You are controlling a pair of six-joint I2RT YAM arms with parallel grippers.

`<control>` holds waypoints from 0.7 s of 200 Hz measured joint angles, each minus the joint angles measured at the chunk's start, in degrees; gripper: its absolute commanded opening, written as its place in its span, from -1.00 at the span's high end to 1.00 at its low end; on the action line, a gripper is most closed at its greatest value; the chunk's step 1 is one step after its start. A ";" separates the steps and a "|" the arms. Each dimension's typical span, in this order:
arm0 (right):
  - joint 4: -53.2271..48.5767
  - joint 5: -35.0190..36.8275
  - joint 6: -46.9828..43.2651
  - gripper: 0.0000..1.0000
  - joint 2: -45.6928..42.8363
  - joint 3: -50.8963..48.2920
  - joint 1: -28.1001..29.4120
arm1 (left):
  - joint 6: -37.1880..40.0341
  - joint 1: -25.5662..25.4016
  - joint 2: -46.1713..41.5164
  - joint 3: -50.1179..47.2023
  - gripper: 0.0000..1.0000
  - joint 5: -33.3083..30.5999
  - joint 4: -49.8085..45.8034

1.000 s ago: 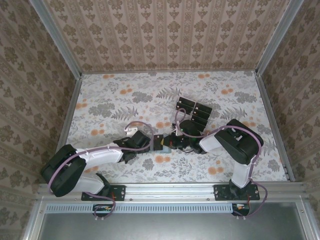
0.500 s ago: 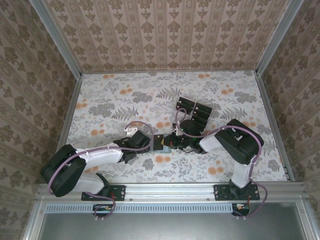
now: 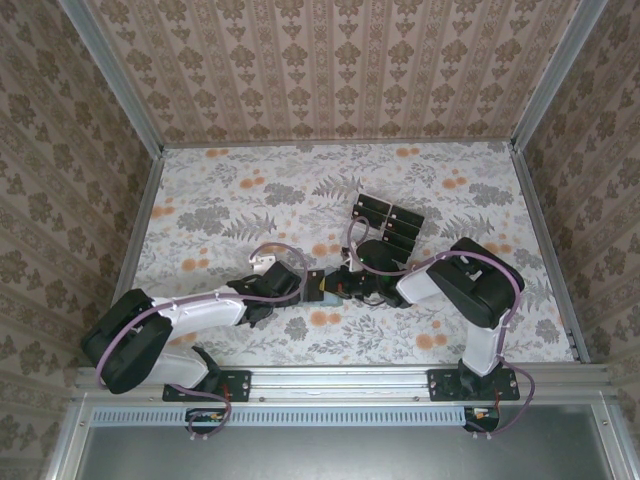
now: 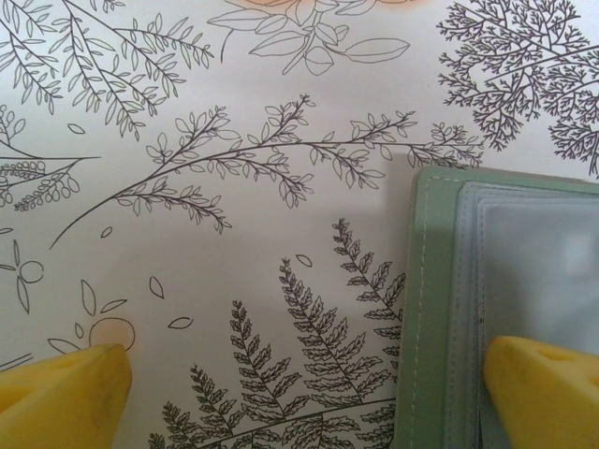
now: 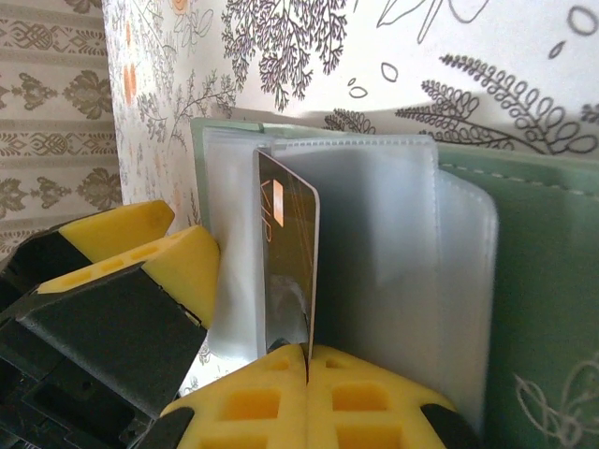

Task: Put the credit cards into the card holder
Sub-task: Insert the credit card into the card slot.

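The grey-green card holder lies open on the floral table between my two grippers. In the right wrist view its clear sleeves stand fanned up over the green cover. My right gripper is shut on one dark credit card, held edge-on among the sleeves; whether it sits inside a pocket I cannot tell. My left gripper is open, with one yellow fingertip on the holder's sleeve and the other on the table. More black credit cards lie behind the right gripper.
The left gripper's yellow finger presses close beside the sleeves in the right wrist view. Patterned walls enclose the table on three sides. Both arms reach low toward the table's middle.
The right gripper has edged slightly left toward the holder with the card. The left arm has stayed put.
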 measured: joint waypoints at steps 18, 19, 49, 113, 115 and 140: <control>-0.15 -0.04 0.00 1.00 0.22 0.33 0.26 | -0.02 0.00 0.00 0.00 -1.00 0.00 0.02; -0.17 -0.04 -0.02 1.00 0.24 0.37 0.31 | -0.02 0.00 0.00 0.00 -1.00 0.00 0.02; -0.42 -0.04 0.00 1.00 0.66 0.92 0.68 | -0.02 -0.07 0.00 0.00 -0.99 0.00 0.02; -2.95 -0.24 -0.07 0.56 0.87 2.54 1.09 | 0.02 -0.07 -1.46 0.02 -0.99 0.07 -2.38; -2.97 -0.55 -0.28 0.53 0.81 2.67 1.09 | 0.02 -0.07 -1.60 0.04 -0.99 0.07 -2.69; -6.95 -0.35 -1.92 0.28 -0.96 4.20 1.25 | 0.04 0.17 -3.78 0.20 -1.00 0.04 -6.27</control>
